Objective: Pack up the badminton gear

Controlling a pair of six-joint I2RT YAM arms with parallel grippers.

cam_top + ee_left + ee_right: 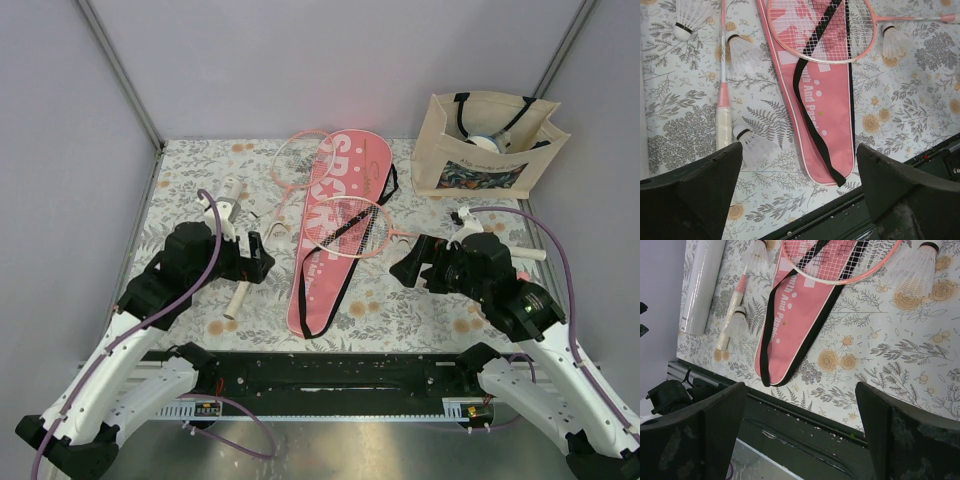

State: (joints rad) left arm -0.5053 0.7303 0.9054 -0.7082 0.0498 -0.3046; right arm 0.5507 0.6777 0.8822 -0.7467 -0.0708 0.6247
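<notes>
Your left hand (258, 258) and right hand (410, 266), fingers spread wide, empty, flanking the pink racket cover (322, 282) on the desk (430, 312), one racket (350, 228) lying across it, white tube (702, 285) under your left hand.

The racket cover (335, 235) lies lengthwise down the middle of the desk (420, 305), with one racket (350, 228) across it. Near right of it the desk lies bare, open to the right tool (408, 268). On the left, a racket handle (724, 122), shuttlecocks (747, 52) and the white tube (701, 285) crowd the left tool (262, 258). The tote bag (485, 145) blocks the far right corner.
</notes>
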